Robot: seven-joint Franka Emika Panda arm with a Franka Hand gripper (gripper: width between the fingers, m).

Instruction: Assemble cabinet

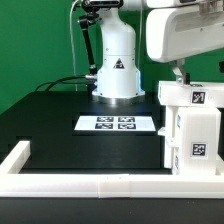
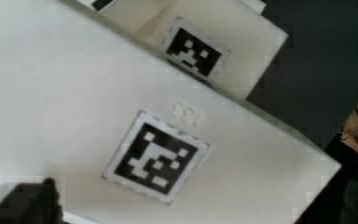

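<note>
The white cabinet body point(image 1: 190, 128) stands upright at the exterior view's right, with black-and-white tags on its front. My gripper point(image 1: 181, 78) hangs right over its top, fingertips at or just above the top edge. In the wrist view the cabinet point(image 2: 247, 150) fills the picture as a tilted white face with two tags. My gripper point(image 2: 194, 205) is open. One dark finger point(image 2: 23, 204) shows at one lower corner and the other at the opposite edge, wide apart, with the white face between them. I cannot tell whether the fingers touch it.
The marker board point(image 1: 117, 124) lies flat on the black table in front of the robot's white base point(image 1: 117, 70). A long low white border frame point(image 1: 90, 186) runs along the front edge and turns up the exterior view's left side.
</note>
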